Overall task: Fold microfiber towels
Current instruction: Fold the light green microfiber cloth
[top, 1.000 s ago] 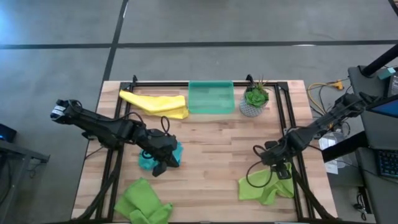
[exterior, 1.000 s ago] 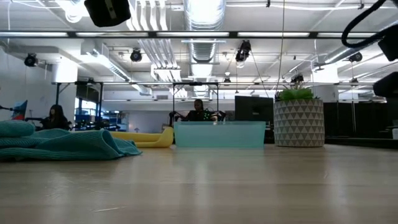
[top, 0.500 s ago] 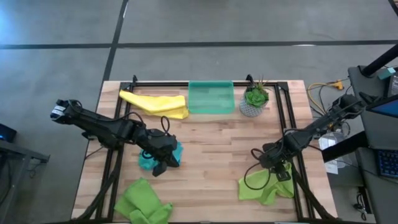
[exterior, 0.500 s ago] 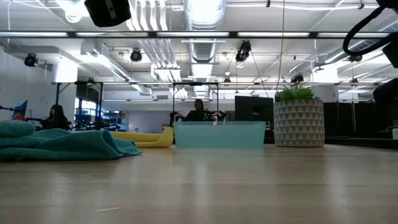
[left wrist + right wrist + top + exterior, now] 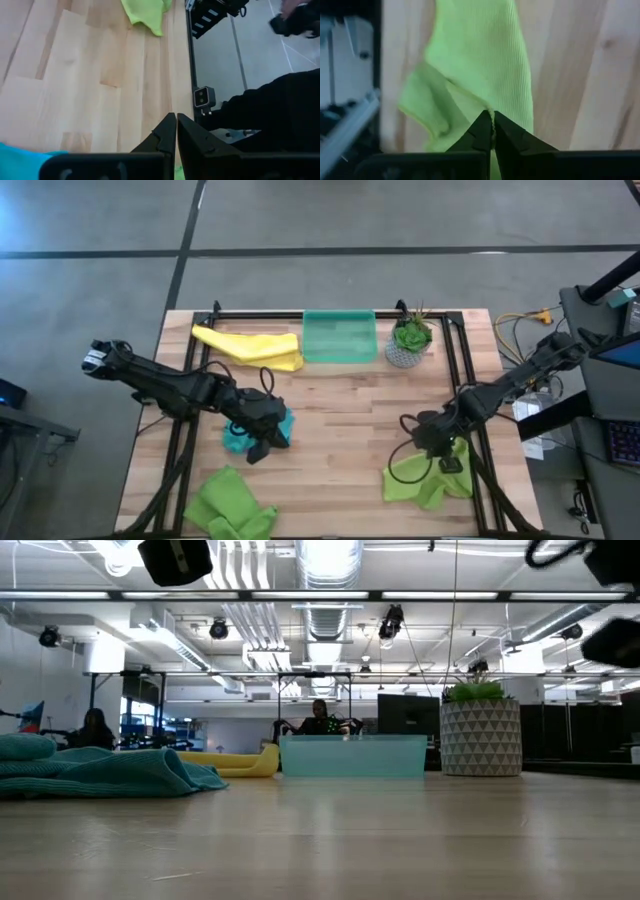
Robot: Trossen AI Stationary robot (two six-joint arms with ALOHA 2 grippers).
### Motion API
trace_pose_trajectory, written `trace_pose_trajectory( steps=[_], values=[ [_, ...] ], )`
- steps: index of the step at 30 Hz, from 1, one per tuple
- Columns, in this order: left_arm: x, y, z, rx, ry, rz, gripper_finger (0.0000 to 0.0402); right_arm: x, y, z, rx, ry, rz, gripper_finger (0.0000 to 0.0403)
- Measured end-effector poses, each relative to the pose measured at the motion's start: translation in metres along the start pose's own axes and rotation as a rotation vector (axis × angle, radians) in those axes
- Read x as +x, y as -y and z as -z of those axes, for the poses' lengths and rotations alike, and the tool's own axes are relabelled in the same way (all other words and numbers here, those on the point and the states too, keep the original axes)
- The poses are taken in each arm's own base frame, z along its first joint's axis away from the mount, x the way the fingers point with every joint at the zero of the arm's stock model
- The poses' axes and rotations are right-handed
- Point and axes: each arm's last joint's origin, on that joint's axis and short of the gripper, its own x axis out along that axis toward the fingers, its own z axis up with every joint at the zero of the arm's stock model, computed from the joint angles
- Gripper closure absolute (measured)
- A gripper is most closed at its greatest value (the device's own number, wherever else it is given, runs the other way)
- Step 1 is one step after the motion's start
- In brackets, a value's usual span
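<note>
Near the table's right front, my right gripper (image 5: 445, 458) (image 5: 493, 124) is shut on a lime green towel (image 5: 428, 480) (image 5: 485, 60). My left gripper (image 5: 257, 450) (image 5: 176, 120) hangs shut with nothing between its fingertips, over a crumpled teal towel (image 5: 234, 440) (image 5: 100, 772) lying left of centre. A second lime green towel (image 5: 230, 505) lies bunched at the front left. A yellow towel (image 5: 250, 345) (image 5: 230, 762) lies at the far left. My right gripper pinches the lime green towel between its two fingertips at a raised bit of cloth (image 5: 492, 111). One layer or several, I cannot tell. The fingers come from above, slanting down. The cloth spreads away from the tips, and most of it (image 5: 420, 485) lies on the table.
A translucent green tray (image 5: 340, 337) (image 5: 352, 755) stands at the far middle, with a potted plant (image 5: 408, 340) (image 5: 480, 730) to its right. A black frame (image 5: 455, 370) runs along the table's sides. Bare wood lies between the two arms.
My right gripper has shut on the lime green towel and then risen a little, shifting slightly toward the table's left. The pinched part of the towel has come up with it, while the rest stays on the table.
</note>
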Motion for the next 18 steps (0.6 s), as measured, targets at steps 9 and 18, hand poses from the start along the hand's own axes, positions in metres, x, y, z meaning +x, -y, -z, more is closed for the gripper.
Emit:
trace_pose_trajectory(
  steps=[9,18],
  values=[
    [-0.001,-0.002,-0.009,0.093,0.1,-0.031,0.0402,-0.068,-0.022,-0.053,0.029,0.348,0.097,0.0394],
    [-0.007,0.004,-0.029,0.198,0.297,0.045,0.0402,-0.112,-0.029,-0.117,0.055,0.542,0.209,0.0394]
  ],
)
